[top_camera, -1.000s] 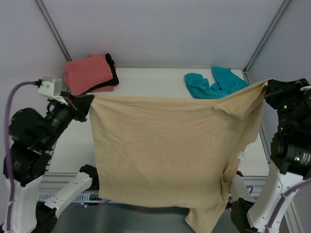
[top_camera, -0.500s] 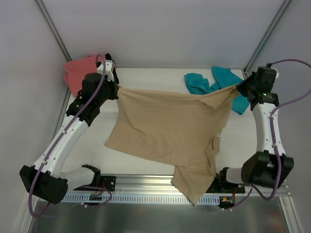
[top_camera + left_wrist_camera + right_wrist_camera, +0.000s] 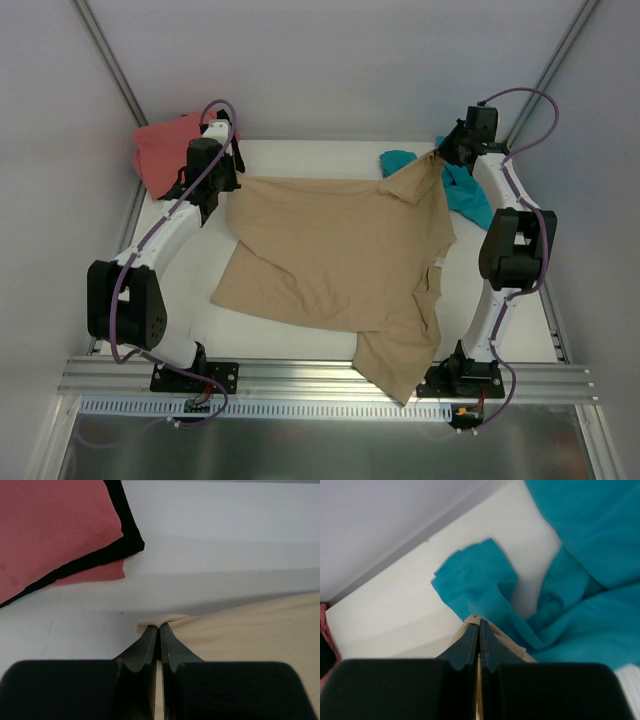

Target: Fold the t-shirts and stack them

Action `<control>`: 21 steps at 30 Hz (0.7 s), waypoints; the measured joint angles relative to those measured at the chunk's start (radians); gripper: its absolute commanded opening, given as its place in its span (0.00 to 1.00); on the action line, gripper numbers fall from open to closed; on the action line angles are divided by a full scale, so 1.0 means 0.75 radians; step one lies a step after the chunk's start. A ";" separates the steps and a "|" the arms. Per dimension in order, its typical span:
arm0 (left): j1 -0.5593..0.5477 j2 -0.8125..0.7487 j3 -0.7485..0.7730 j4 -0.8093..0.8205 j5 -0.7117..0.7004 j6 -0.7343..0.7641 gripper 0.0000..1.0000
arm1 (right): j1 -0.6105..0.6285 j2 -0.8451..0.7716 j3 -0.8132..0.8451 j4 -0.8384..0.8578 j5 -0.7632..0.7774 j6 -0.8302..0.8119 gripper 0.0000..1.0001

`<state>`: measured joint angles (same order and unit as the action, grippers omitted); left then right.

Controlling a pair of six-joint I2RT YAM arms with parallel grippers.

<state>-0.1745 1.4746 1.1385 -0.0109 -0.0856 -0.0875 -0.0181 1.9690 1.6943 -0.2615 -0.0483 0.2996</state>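
Because the tan t-shirt (image 3: 330,250) is soft and light, it is going to be bending and sagging wherever nothing is holding it. So I am thinking the corners and edges are the best places to be pinching it. It is not looking like something that breaks.

The left gripper (image 3: 160,628) is squeezing tight on a little bit of tan cloth at the shirt's far left corner. The right gripper (image 3: 479,622) is pinching the far right corner the same way, with its fingers pressing together on the cloth.

The shirt is lying spread out on the white table (image 3: 320,160) between the two arms. It is reaching from the grippers back toward the near edge, and one part is hanging over that edge. The right side is looking wrinkly.

The teal t-shirt (image 3: 580,555) is lying in a heap just past the right gripper. The coral-pink t-shirt (image 3: 50,525) and the black t-shirt (image 3: 131,542) are sitting folded together near the left gripper, not touching it.
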 measured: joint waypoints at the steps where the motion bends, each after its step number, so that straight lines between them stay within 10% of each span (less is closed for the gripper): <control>1: 0.001 0.057 0.027 0.019 -0.001 -0.002 0.00 | 0.008 0.049 0.067 0.011 -0.003 -0.004 0.00; 6: 0.000 0.276 0.143 0.089 0.001 -0.017 0.00 | 0.024 0.267 0.395 0.025 -0.025 -0.018 0.01; 7: 0.000 0.314 0.174 0.100 0.001 -0.023 0.07 | 0.024 0.308 0.455 0.031 -0.030 -0.020 0.20; 8: 0.000 0.355 0.208 0.116 0.001 -0.030 0.30 | 0.024 0.342 0.499 0.036 -0.038 -0.018 0.39; 9: 0.000 0.387 0.236 0.126 -0.001 -0.032 0.98 | 0.024 0.373 0.540 0.040 -0.044 -0.018 0.62; 10: 0.000 0.414 0.262 0.134 -0.004 -0.040 0.99 | 0.024 0.403 0.576 0.047 -0.053 -0.019 0.99; 21: 0.000 0.397 0.314 0.123 -0.153 -0.068 0.99 | 0.021 0.271 0.438 -0.108 0.189 -0.262 1.00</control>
<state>-0.1745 1.7721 1.3743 0.0811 -0.2005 -0.1383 -0.0025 2.1723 2.0228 -0.3428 0.0937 0.1032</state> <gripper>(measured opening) 0.985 0.993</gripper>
